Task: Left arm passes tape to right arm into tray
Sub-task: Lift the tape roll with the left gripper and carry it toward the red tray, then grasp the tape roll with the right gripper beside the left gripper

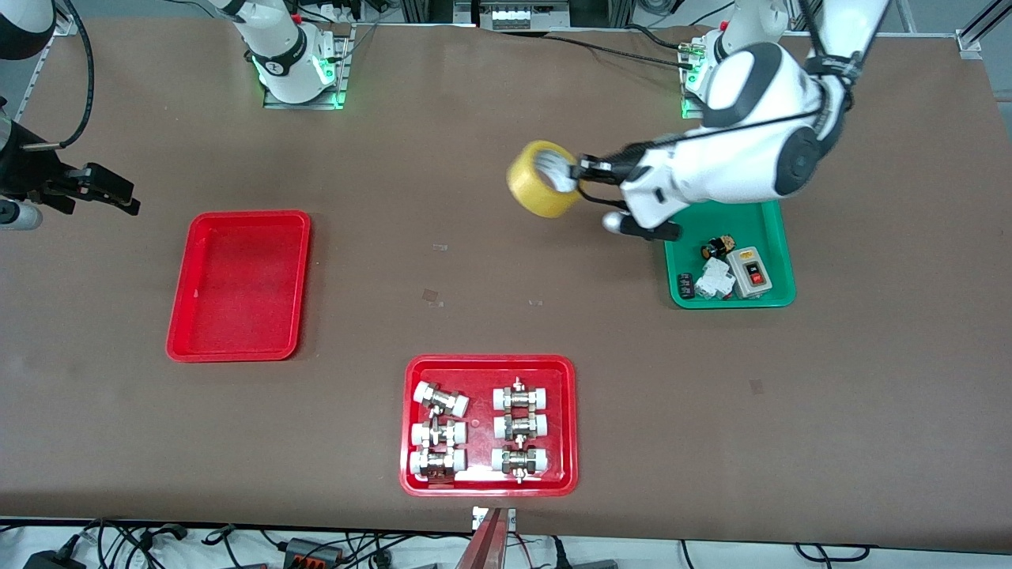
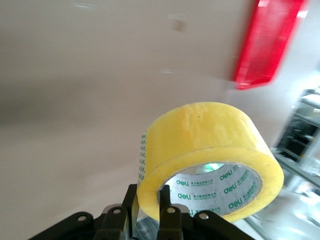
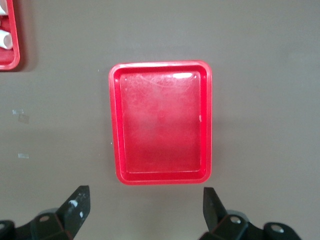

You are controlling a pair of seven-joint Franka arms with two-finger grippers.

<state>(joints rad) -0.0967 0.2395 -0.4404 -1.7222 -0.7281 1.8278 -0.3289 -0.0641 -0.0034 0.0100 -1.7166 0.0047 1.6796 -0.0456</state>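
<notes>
My left gripper [image 1: 575, 175] is shut on the wall of the yellow tape roll [image 1: 542, 179] and holds it in the air over the middle of the table, beside the green tray. In the left wrist view its fingers [image 2: 169, 212] pinch the tape [image 2: 210, 145], one inside the white core, one outside. My right gripper [image 1: 118, 196] is open and empty, up near the right arm's end of the table. In the right wrist view its fingers [image 3: 80, 202] stand wide apart above the bare table just beside the plain red tray [image 3: 162, 122], which lies empty [image 1: 237, 284].
A green tray [image 1: 771, 229] with small electrical parts lies under the left arm. A second red tray [image 1: 489, 363] with several white-capped metal fittings lies near the front camera's edge of the table. Small tape marks dot the brown table.
</notes>
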